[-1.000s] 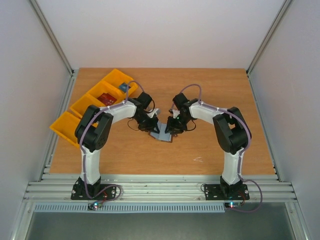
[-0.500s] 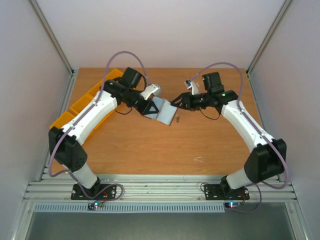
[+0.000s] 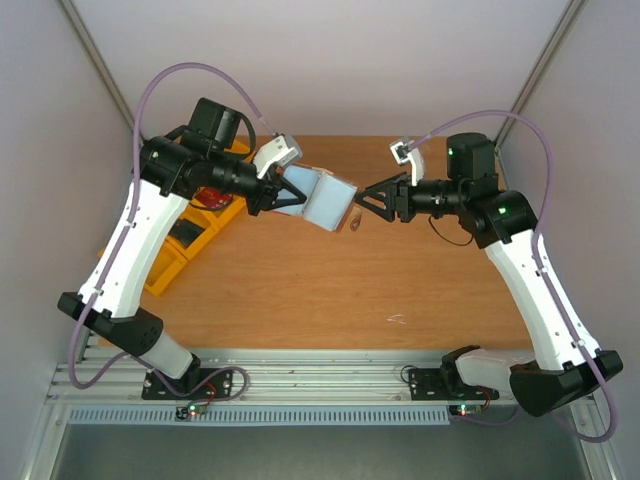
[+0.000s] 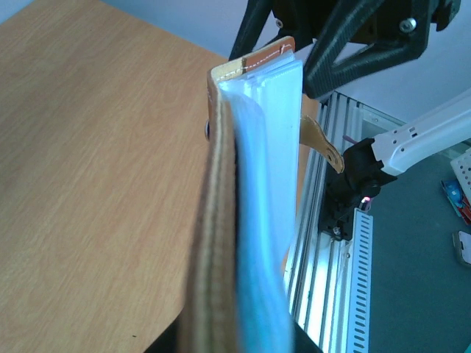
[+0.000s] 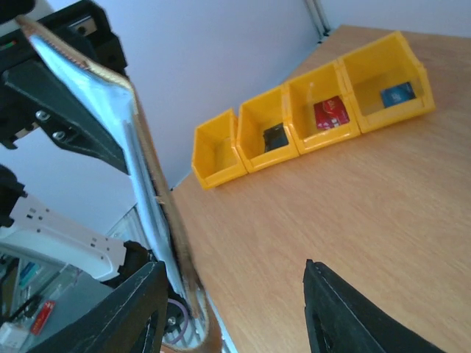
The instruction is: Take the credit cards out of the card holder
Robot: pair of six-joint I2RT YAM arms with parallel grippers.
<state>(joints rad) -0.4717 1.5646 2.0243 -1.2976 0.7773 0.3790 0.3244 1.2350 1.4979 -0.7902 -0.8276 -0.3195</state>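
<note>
- Farthest out on the left hand's outer side, a row of four yellow bins (image 5: 218, 163) sits on the tabletop (image 5: 383, 191), well below that hand. In the top view the left arm crosses over most of the row.
- Within that row, as the right wrist camera shows it, a dark item (image 5: 274, 137) lies in the second bin. A red credit card (image 5: 330, 112) lies flat in the third, and a small blue item (image 5: 397, 94) in the fourth.
- Next, the left hand (image 3: 288, 194) hangs high above the tabletop, clamped tight on one end of the card holder (image 3: 328, 200).
- From those fingertips the card holder juts out toward the right hand, clear of the tabletop. The left wrist camera sees it edge-on, with the brown outer face on one side and the grey-blue lining on the other. Whether any card sits in its pockets cannot be told.
- At the holder's free end a small brown clasp tab (image 3: 355, 221) dangles, just under the right hand's fingertips.
- Last, the right hand (image 3: 363, 201) is level with the left, its fingers half open and gripping nothing. Its own camera shows the holder's edge just beside one finger (image 5: 136, 309), with the other finger well apart. Whether they touch the holder cannot be told.
</note>
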